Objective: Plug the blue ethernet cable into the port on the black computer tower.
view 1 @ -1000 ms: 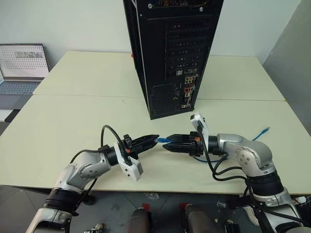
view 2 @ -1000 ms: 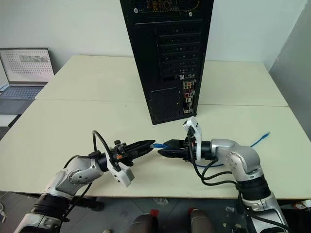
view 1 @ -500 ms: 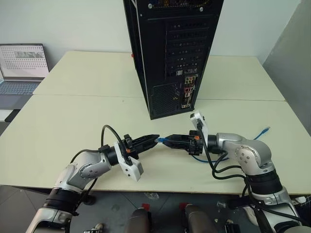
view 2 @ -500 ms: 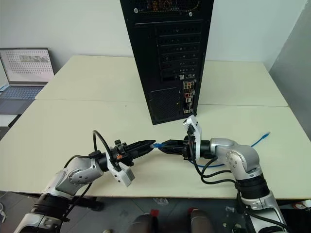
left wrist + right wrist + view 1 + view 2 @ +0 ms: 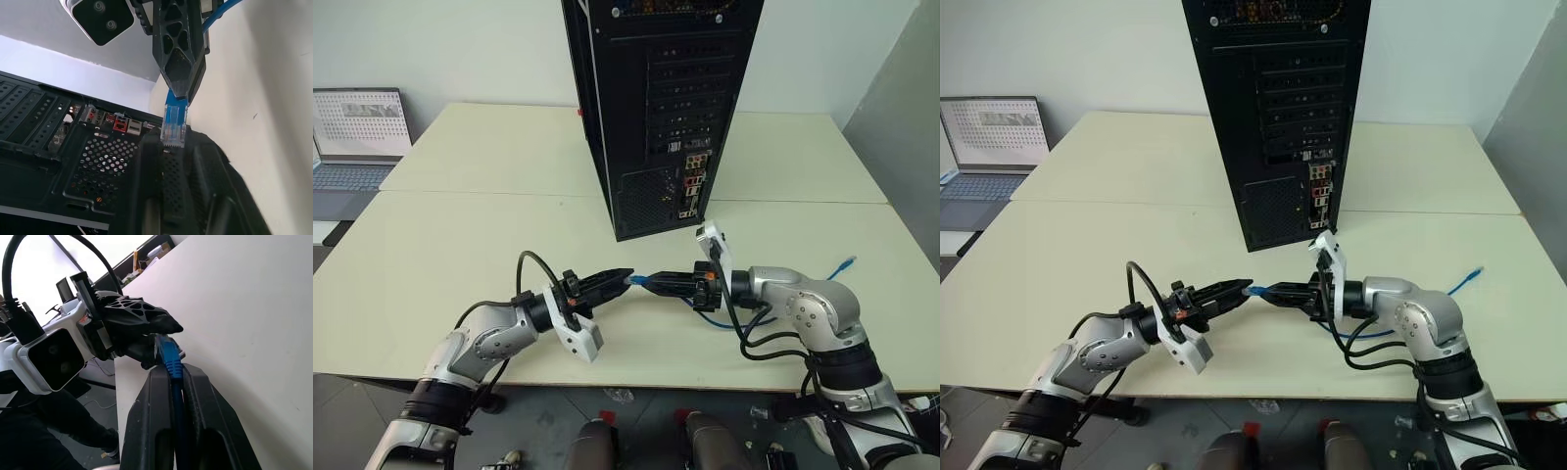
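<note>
Two grippers meet tip to tip above pale table (image 5: 460, 245), both arms level. Right gripper (image 5: 658, 285) clamped on thin bright-blue ethernet cable (image 5: 170, 363) just behind plug. Left gripper (image 5: 622, 277) at plug tip, fingers slightly parted. Cable trails right across table. Tall black metal computer tower (image 5: 656, 108) stands just beyond.

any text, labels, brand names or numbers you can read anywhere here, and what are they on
None can be read.
Black computer tower: no brand or label legible; any marks by its coloured rear connectors are too small.
Laptop: its screen shows a grid of tiny marks, too small to read.
Blue ethernet cable: no print visible on the plug or cord.
Left gripper and right gripper: no lettering visible.
</note>
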